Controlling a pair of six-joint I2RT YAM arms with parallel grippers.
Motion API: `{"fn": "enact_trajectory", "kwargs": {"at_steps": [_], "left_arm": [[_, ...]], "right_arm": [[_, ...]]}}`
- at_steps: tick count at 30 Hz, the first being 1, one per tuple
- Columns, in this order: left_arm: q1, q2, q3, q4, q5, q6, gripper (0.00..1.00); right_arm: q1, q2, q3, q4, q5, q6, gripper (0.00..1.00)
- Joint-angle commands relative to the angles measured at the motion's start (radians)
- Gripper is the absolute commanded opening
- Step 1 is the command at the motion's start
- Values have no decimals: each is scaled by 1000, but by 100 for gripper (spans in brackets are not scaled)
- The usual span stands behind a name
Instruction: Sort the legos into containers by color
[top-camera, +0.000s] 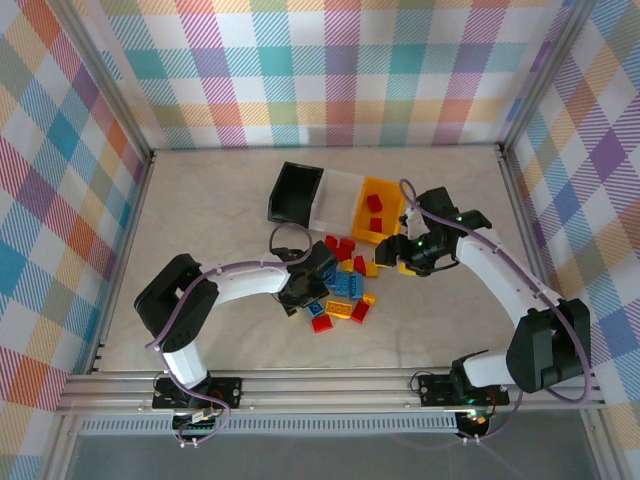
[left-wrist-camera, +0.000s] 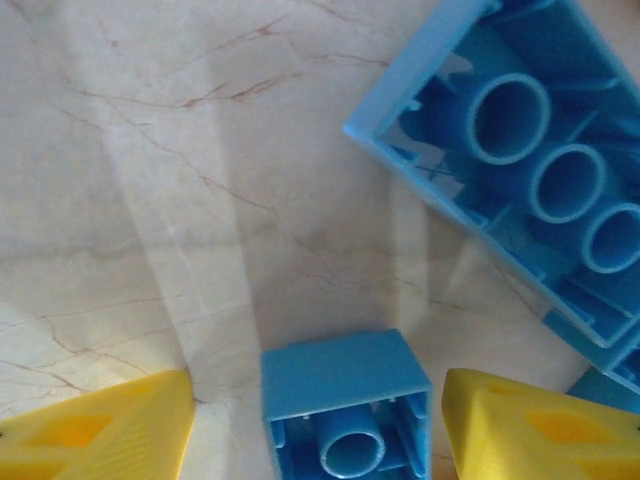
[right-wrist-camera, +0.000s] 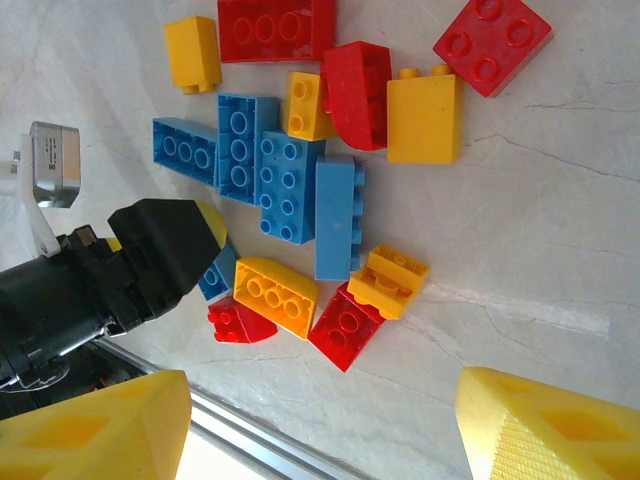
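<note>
The legos lie in a loose pile (top-camera: 340, 285) of red, blue and yellow bricks mid-table. My left gripper (top-camera: 305, 293) is down at the pile's left edge. It is open, and a small blue brick (left-wrist-camera: 345, 400) lies hollow side up between its yellow fingers (left-wrist-camera: 100, 430) with a gap on each side. A longer upturned blue brick (left-wrist-camera: 520, 150) lies just beyond. My right gripper (top-camera: 397, 258) hovers at the pile's right side, open and empty (right-wrist-camera: 320, 440). The black bin (top-camera: 295, 192), white bin (top-camera: 338, 197) and yellow bin (top-camera: 392, 195) stand in a row behind; two red bricks (top-camera: 375, 205) lie in the yellow bin.
In the right wrist view, a red brick (right-wrist-camera: 345, 325), a yellow sloped brick (right-wrist-camera: 275, 290) and a blue block cluster (right-wrist-camera: 290, 190) lie ahead, with the left arm's black housing (right-wrist-camera: 150, 260) at their left. The metal frame rail (right-wrist-camera: 250, 430) runs along the near edge.
</note>
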Motion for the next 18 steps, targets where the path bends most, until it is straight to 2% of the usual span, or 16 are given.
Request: {"fn": "enact_trajectory", "kwargs": {"at_steps": [1, 3, 8, 13, 18], "left_arm": [[-10, 23, 0, 21, 28, 3, 59], [-10, 23, -9, 26, 36, 2, 50], [-11, 28, -14, 24, 39, -5, 38], [-8, 0, 4, -24, 17, 3, 30], [18, -85, 57, -124, -26, 54, 29]], "right_arm": [[3, 0, -1, -7, -8, 7, 70], [2, 10, 4, -6, -7, 4, 70], [3, 20, 12, -5, -3, -2, 70], [2, 22, 4, 1, -2, -1, 70], [0, 21, 7, 5, 3, -2, 71]]}}
